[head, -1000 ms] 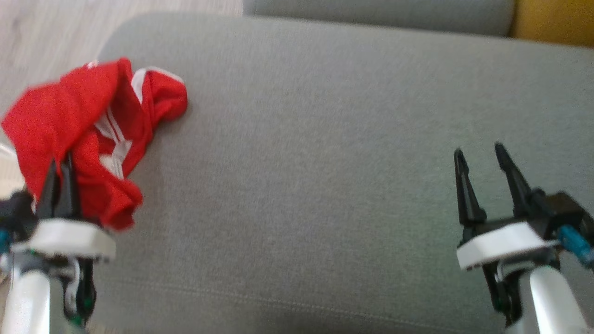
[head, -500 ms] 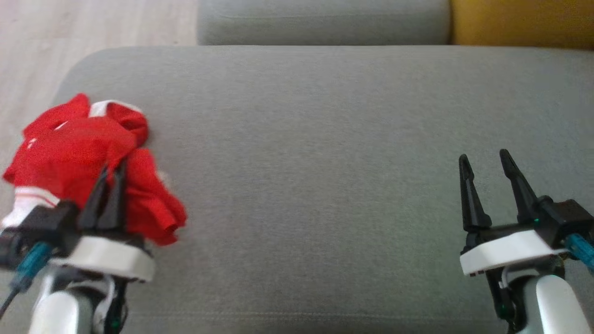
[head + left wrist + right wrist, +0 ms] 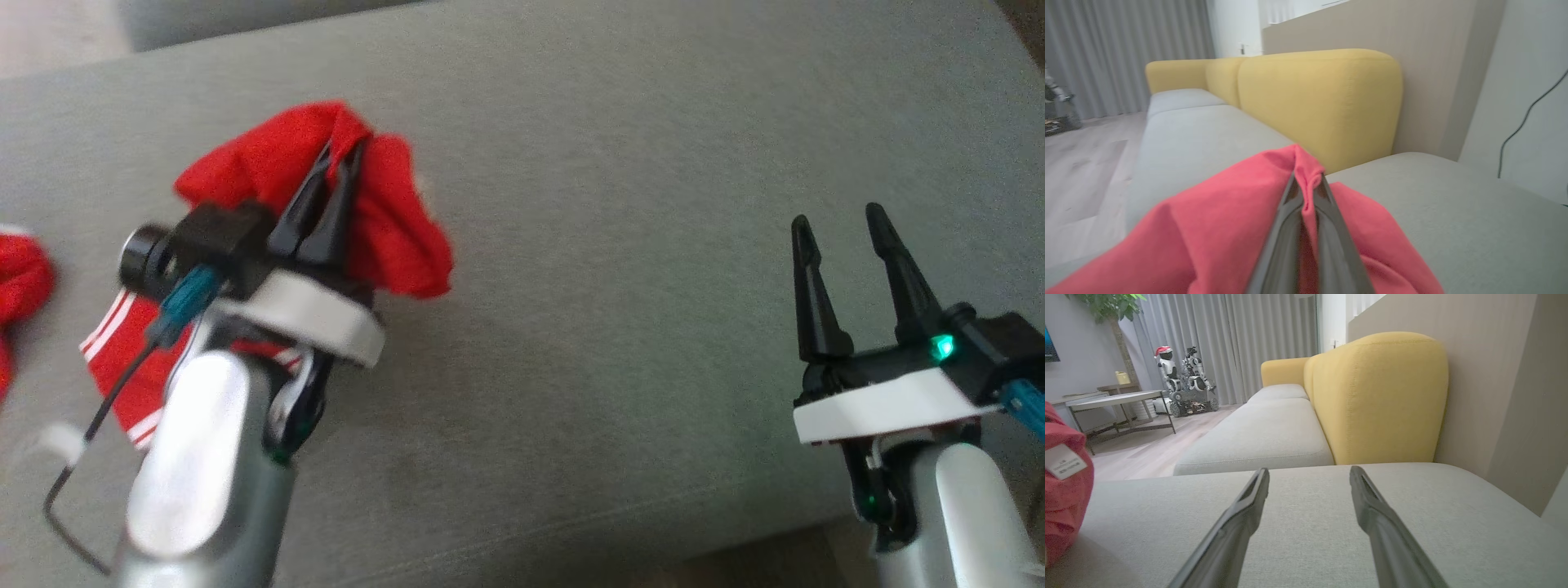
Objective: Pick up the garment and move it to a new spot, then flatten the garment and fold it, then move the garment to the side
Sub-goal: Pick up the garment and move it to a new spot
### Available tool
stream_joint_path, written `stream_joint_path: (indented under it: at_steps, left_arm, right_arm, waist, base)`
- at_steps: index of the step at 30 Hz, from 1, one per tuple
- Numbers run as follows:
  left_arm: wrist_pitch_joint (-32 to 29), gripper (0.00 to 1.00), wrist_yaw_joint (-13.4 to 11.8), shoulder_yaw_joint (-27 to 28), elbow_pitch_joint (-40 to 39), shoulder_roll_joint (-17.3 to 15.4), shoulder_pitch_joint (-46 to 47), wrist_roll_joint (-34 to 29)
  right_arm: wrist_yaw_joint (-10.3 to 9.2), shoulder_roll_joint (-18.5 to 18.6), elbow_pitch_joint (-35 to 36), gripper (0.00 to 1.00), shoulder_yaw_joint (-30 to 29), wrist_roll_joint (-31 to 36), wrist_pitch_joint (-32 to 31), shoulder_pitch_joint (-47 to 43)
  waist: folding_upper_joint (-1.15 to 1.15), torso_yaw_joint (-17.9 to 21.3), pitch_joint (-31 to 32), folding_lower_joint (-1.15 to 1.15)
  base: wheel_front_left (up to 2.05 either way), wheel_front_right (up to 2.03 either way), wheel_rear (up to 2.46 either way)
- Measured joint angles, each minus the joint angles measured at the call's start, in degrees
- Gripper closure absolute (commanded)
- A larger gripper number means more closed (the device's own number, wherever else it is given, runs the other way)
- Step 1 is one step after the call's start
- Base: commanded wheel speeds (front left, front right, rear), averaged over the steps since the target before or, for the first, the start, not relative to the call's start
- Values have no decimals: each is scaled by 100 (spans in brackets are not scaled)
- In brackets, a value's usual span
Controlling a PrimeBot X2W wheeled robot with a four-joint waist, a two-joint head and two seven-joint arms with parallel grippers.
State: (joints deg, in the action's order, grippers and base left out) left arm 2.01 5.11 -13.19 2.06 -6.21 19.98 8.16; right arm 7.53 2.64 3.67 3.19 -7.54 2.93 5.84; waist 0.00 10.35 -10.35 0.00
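At the lower left of the head view the left forearm (image 3: 196, 457) rises to the left hand (image 3: 343, 153). Its two dark fingers are pressed together on a pinched ridge of the red garment (image 3: 400, 237). The left wrist view shows the cloth puckered between the tips and draping down both sides. The grip is therefore on a fold near the top of the bundle, likely chosen so the rest hangs free for carrying. Below the hand, a hem with white stripes (image 3: 114, 335) lies low against the grey seat cushion (image 3: 620, 269), so the garment seems only partly lifted. At the left edge of the frame sits more red cloth (image 3: 20, 282); whether it joins the held piece I cannot tell. At the lower right the right hand (image 3: 838, 216) hovers with its fingers spread wide and nothing between them. It is well apart from the garment, probably held ready for the flattening. In the right wrist view a white label (image 3: 1063, 465) shows on the red cloth at the left edge. Beyond the seat stands the yellow backrest (image 3: 1323, 102), and the bare middle of the cushion looks like the spot to lay the garment
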Motion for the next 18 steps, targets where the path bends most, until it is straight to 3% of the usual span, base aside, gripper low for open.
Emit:
stream_joint_path:
  at_steps: [3, 7, 14, 16, 17, 18]
  left_arm:
    - [44, 100, 5, -168, 187, 66, 316, -1]
    - [41, 100, 123, -842, 956, 245, 849, 1]
    - [10, 100, 185, -1294, 2012, 259, 1012, 43]
    - [11, 61, 194, -1390, 2284, 260, 1096, 43]
    - [12, 0, 194, -1403, 2405, 261, 1150, 51]
    - [27, 0, 194, -1415, 2503, 261, 1211, 66]
  right_arm:
    - [0, 1, -3, 0, 16, -60, 32, 53]
    - [0, 0, -81, 0, 82, -231, 218, 96]
    - [0, -1, -248, 0, 167, -388, 410, 255]
    - [0, -1, -316, 0, 168, -415, 454, 283]
    - [0, -1, -346, 0, 167, -415, 471, 296]
    - [0, -1, -367, 0, 162, -414, 474, 298]
  waist:
    - [0, 217, -132, 0]
    - [0, 801, -586, 0]
    - [0, 1238, -1014, 1]
    - [0, 1331, -1117, 1]
    - [0, 1364, -1156, 1]
    - [0, 1384, -1182, 1]
  base:
    - [0, 0, 0]
    - [0, 0, 0]
    - [0, 0, 0]
    - [0, 0, 0]
    - [0, 0, 0]
    - [0, 0, 0]
